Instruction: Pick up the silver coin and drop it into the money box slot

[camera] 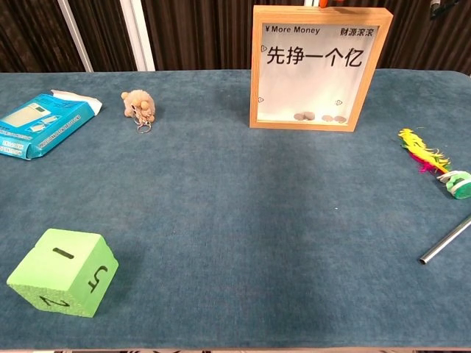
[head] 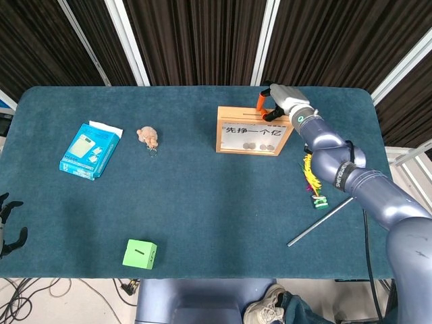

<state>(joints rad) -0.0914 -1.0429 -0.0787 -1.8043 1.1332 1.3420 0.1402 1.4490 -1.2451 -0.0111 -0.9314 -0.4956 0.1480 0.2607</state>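
The wooden money box (head: pixel 250 131) stands upright at the back right of the table; in the chest view the money box (camera: pixel 320 70) shows its glass front, with four silver coins (camera: pixel 327 118) lying at its bottom. My right hand (head: pixel 270 104) hovers over the box's top edge, an orange fingertip (head: pixel 260 101) pointing down at it. Only a sliver of that fingertip (camera: pixel 321 4) shows in the chest view. Whether a coin is pinched there is hidden. No loose coin shows on the cloth. My left hand (head: pixel 8 226) hangs off the front left edge, fingers apart and empty.
A blue packet (head: pixel 90 150) and a small plush keychain (head: pixel 148 137) lie at the left. A green cube (head: pixel 140 254) sits near the front edge. A feather toy (head: pixel 312 177) and a metal rod (head: pixel 318 223) lie right of the box.
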